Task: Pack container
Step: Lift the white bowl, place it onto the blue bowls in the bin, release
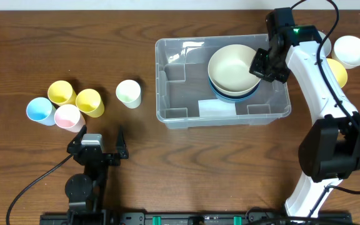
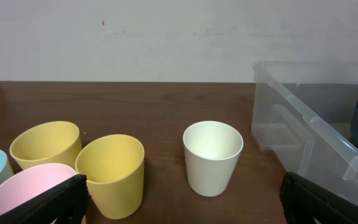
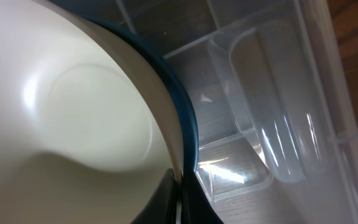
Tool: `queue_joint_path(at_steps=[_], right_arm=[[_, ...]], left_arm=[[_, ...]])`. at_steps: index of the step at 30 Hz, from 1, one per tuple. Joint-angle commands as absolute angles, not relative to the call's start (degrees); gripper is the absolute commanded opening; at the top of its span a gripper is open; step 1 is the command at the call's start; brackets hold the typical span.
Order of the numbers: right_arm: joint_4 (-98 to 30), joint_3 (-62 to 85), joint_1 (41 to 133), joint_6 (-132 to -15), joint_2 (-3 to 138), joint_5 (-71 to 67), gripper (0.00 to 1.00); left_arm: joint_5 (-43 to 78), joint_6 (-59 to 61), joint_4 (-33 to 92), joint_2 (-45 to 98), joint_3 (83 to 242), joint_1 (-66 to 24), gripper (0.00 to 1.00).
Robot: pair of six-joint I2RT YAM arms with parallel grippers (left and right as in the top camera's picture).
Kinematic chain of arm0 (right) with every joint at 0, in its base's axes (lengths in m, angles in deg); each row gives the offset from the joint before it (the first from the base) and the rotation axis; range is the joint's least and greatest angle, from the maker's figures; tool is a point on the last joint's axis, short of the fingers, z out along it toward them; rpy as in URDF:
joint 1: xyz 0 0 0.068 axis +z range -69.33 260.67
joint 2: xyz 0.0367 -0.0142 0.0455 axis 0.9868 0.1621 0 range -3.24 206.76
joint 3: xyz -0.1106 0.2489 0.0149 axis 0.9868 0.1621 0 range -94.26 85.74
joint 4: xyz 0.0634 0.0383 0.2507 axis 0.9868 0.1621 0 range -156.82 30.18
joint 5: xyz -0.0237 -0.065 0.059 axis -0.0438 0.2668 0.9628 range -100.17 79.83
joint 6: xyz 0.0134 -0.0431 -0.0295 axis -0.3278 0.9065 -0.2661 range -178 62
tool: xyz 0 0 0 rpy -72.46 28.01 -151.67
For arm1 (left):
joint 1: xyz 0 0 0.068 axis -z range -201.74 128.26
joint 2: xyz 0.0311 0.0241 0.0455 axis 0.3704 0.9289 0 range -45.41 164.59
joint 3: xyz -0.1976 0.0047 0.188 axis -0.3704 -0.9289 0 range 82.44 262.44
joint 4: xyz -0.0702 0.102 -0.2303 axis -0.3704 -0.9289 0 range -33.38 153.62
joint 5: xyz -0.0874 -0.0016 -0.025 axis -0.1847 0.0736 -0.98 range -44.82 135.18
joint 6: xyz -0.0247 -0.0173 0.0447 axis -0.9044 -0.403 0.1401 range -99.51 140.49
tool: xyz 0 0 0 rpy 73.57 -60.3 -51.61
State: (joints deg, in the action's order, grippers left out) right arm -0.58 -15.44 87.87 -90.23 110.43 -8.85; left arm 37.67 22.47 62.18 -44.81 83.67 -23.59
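Observation:
The clear container [image 1: 224, 114] stands right of centre, its near wall also in the left wrist view [image 2: 309, 127]. Inside it a cream bowl [image 1: 232, 67] sits nested in a blue bowl [image 1: 233, 95]. My right gripper [image 1: 259, 65] is shut on the cream bowl's right rim. Up close, the right gripper [image 3: 180, 180] pinches the cream bowl [image 3: 86, 118] at its edge, with the blue bowl's rim [image 3: 183, 118] right against it and the container's floor [image 3: 272, 112] below. My left gripper [image 1: 102, 141] rests open near the front edge, holding nothing, its fingers [image 2: 61, 199] wide apart.
Left of the container stand several cups: a pale cup [image 1: 129, 93] [image 2: 212, 155], two yellow cups [image 1: 61, 92] [image 1: 89, 102], a blue cup [image 1: 39, 110] and a pink cup [image 1: 67, 116]. A white bowl [image 1: 350, 50] and a yellow bowl [image 1: 337, 72] sit at the far right.

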Motion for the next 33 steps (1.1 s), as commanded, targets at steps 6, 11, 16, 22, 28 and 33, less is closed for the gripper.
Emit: queue_joint_path(at_steps=[6,11,16,22,28,33], right_arm=[[-0.3,-15.7,87.7,-90.7,110.3,-7.2,0.01],[-0.2,-15.7,87.5,-90.5,110.3,-6.7,0.01],[0.4,-15.7,87.4,-87.9,110.3,-6.7,0.77],[0.2,-15.7,87.4,-87.7,110.3,-6.9,0.99],[-0.2,-16.0,87.3,-87.7,110.2,-6.9,0.99],[-0.2,-17.7,87.3,-86.4,109.6,-6.9,0.99]], left_arm=[[36.8,23.3,60.2,-45.1,82.7,-23.9,0.98],[36.8,23.3,60.2,-45.1,82.7,-23.9,0.98],[36.8,23.3,60.2,-45.1,82.7,-23.9,0.98],[36.8,23.3,60.2,-45.1,82.7,-23.9,0.98],[36.8,23.3,60.2,-45.1,82.7,-23.9,0.98],[36.8,23.3,60.2,-45.1,82.7,-23.9,0.98]])
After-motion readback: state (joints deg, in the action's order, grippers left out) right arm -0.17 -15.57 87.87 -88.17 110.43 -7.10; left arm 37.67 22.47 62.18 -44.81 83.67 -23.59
